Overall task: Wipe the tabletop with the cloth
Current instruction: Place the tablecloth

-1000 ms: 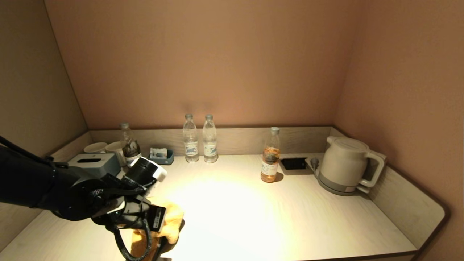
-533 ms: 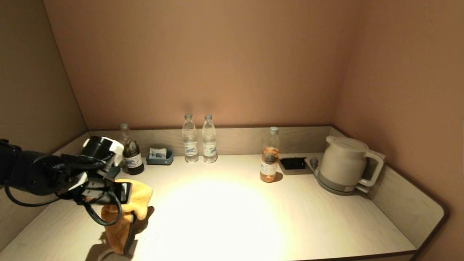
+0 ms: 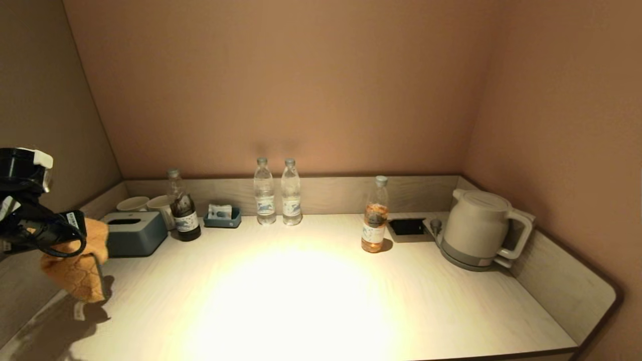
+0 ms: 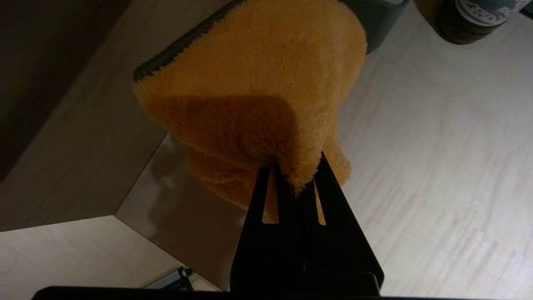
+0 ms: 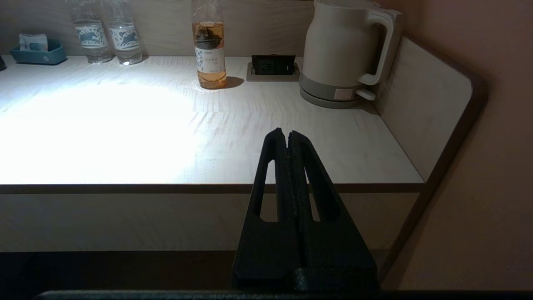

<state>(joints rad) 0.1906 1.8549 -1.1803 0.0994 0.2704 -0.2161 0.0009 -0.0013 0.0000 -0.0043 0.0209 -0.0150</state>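
Left gripper (image 4: 296, 177), raised at the far left edge of the pale wood-grain tabletop (image 3: 321, 296), pinched tight on a fold of the fluffy orange microfibre cloth (image 4: 254, 100); cloth hanging clear of the surface, long axis vertical, loose end down. Just beside it, a grey-blue tissue box (image 3: 134, 233), two white cups (image 3: 145, 203) and a dark-liquid bottle (image 3: 181, 210). Farther right, a small blue tray (image 3: 222, 218) holding a sachet, two clear water bottles (image 3: 277, 193), a bottle (image 3: 374, 216) half full of amber drink, a cream electric kettle (image 3: 476, 228). Right gripper (image 5: 287, 139) parked off the front edge, fingers pressed together on nothing.
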